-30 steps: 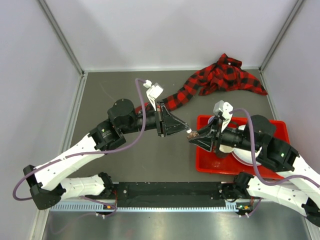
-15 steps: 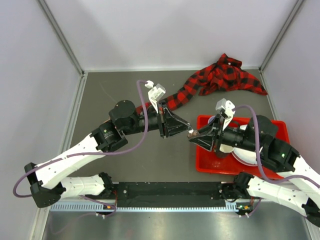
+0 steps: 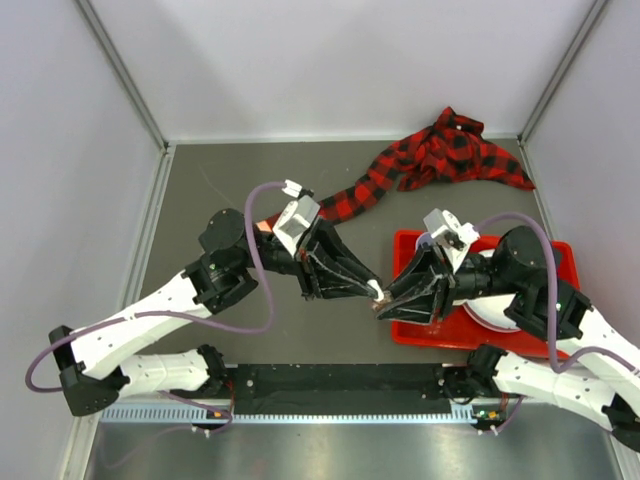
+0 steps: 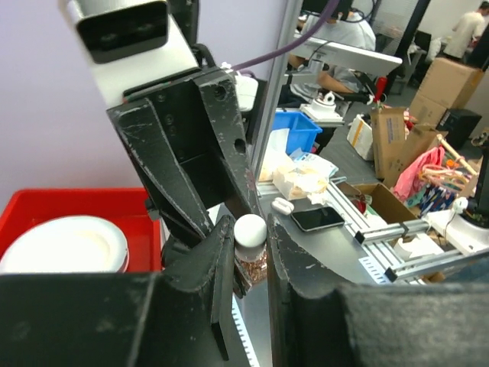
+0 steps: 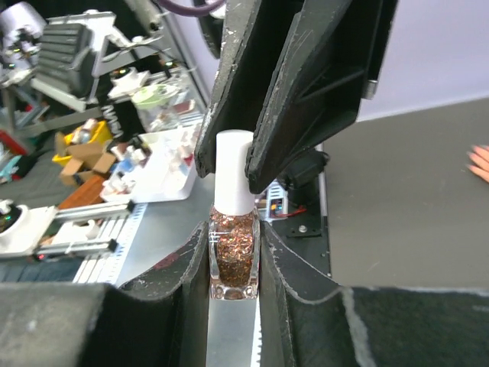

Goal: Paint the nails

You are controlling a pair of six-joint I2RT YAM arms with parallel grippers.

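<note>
A small bottle of copper glitter polish [image 5: 233,256] with a white cap [image 5: 234,172] hangs in the air between both arms. My right gripper [image 5: 233,269] is shut on its glass body. My left gripper [image 4: 250,246] is shut on the white cap [image 4: 250,229]. In the top view the two grippers, left [image 3: 371,288] and right [image 3: 386,299], meet tip to tip left of the red tray. Pale peach fingertips of the mannequin hand [image 5: 479,160] show at the right edge of the right wrist view. The nails are too small to make out. The plaid sleeve [image 3: 450,150] lies at the back.
A red tray [image 3: 560,250] with a white plate [image 3: 490,312] sits under my right arm. The sleeve's bunched cloth fills the back right corner. White walls close the dark mat on three sides, and a black rail [image 3: 340,382] runs along the near edge.
Both grippers have moved together toward the near edge with the bottle between them. The left wrist has turned and tilted. Neither grip has changed.
</note>
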